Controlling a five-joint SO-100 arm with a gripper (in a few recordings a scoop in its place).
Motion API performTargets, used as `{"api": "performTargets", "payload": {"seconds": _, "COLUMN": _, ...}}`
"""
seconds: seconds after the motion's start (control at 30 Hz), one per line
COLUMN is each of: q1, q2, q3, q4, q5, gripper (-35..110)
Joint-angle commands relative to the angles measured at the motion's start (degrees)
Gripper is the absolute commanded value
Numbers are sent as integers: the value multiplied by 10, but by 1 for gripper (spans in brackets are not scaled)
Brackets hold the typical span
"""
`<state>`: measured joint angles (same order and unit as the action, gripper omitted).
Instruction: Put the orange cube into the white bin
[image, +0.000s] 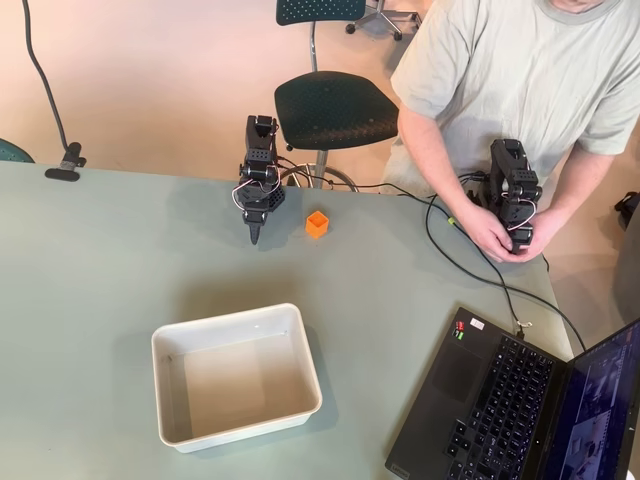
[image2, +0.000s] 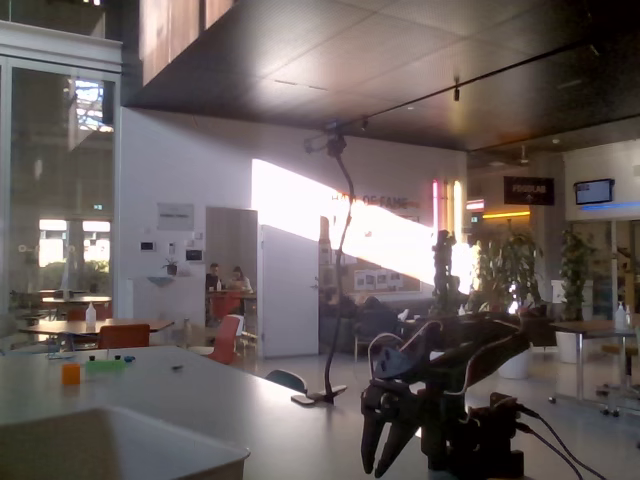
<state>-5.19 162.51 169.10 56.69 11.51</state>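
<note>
— Orange cube (image: 317, 224): how many do you count?
— Just one. It sits on the bench (image: 90, 270) a little above the middle of the overhead view, just right of the robot's gripper (image: 254, 234) and not touching it.
— And in the fixed view?
— One small orange block at the far left (image2: 70, 373), standing on a surface there. I cannot say for sure it is the same cube.
— Bins?
— One white bin (image: 165, 385), lower centre-left in the overhead view, well apart from the cube. Its pale rim shows at the lower left of the fixed view (image2: 150, 430).
— What about the jaws?
— Two arms, the left one's tip pointing down at the bench. From above the jaws look drawn together to a point; in the fixed view the gripper (image2: 390, 455) hangs at lower centre with a slight gap between the tips, holding nothing.
— Anything else?
— One laptop (image: 500, 400) at lower right, one black chair (image: 335, 110) at top centre, one person (image: 520, 70) at upper right.
</note>
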Motion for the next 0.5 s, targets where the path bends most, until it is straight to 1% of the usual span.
{"api": "performTargets", "payload": {"seconds": 0.0, "q1": -4, "q2": 4, "q3": -26, "q4": -4, "q5": -2, "gripper": 6}}
{"api": "performTargets", "payload": {"seconds": 0.23, "q1": -6, "q2": 4, "q3": -149, "q4": -4, "q5": 4, "gripper": 6}}
{"api": "performTargets", "payload": {"seconds": 0.4, "q1": -11, "q2": -11, "q3": -314, "q4": 11, "q5": 5, "gripper": 6}}
{"api": "performTargets", "payload": {"seconds": 0.47, "q1": -23, "q2": -35, "q3": -385, "q4": 42, "q5": 0, "gripper": 6}}
